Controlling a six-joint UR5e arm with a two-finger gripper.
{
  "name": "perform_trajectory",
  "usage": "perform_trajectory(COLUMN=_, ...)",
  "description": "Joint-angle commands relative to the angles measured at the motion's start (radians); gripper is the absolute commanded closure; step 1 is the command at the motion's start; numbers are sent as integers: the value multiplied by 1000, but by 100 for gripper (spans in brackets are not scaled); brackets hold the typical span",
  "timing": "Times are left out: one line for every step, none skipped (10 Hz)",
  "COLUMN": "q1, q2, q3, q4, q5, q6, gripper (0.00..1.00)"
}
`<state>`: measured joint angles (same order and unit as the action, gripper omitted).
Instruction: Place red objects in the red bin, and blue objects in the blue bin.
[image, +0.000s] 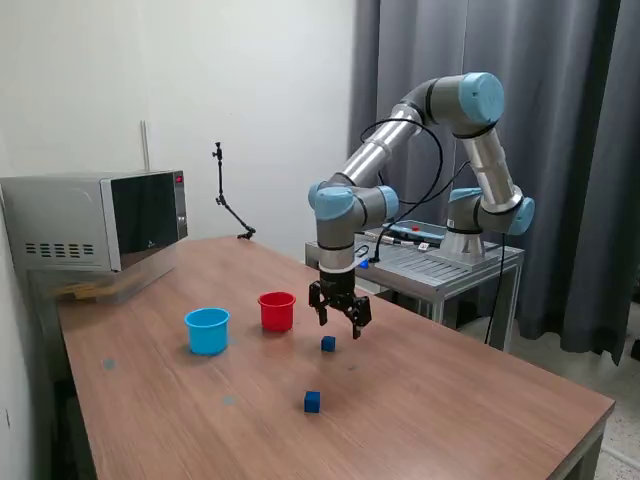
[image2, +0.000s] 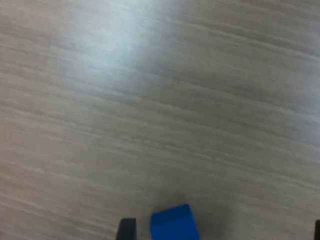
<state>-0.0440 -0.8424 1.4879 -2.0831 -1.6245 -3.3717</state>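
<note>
1. The wooden table (image: 450, 380) stands before grey curtains (image: 560, 120), with a microwave (image: 100, 220) at the exterior view's left.
2. The arm (image: 400, 140) reaches down; its gripper (image: 340, 322), fingers spread and holding nothing, hangs just above a blue cube (image: 328, 343).
3. The blue cup (image: 207, 330) and red cup (image: 277, 311) stand upright, near each other.
4. A second blue cube (image: 313, 401) lies nearer the table's front; both cubes sit flat.
</note>
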Motion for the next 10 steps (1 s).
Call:
perform_trajectory(q1=1, q2=20, q3=-5, q4=-2, q5=5, q6=2, gripper=0)
perform_trajectory(q1=1, q2=28, q3=-12, q4=-18, q5=5, q6=26, gripper=0)
perform_trajectory(q1=1, q2=29, q3=-18, q4=-49, q5=5, q6=29, gripper=0)
perform_trajectory(q1=1, q2=31, q3=-26, q4=-73, q5=5, q6=37, gripper=0)
perform_trajectory(q1=1, q2=31, q3=-26, q4=-98, q5=5, q6=51, gripper=0)
perform_trajectory(q1=1, q2=31, q3=-26, q4=-124, q5=5, q6=58, gripper=0)
perform_trajectory(q1=0, q2=31, q3=-26, q4=-127, q5=5, q6=61, gripper=0)
perform_trajectory(q1=0, q2=31, q3=-26, q4=-129, q5=3, q6=63, gripper=0)
perform_trajectory(q1=0, q2=31, q3=-20, q4=-129, q5=3, q6=64, gripper=0)
perform_trajectory(q1=0, q2=31, q3=-12, q4=-135, q5=3, q6=66, gripper=0)
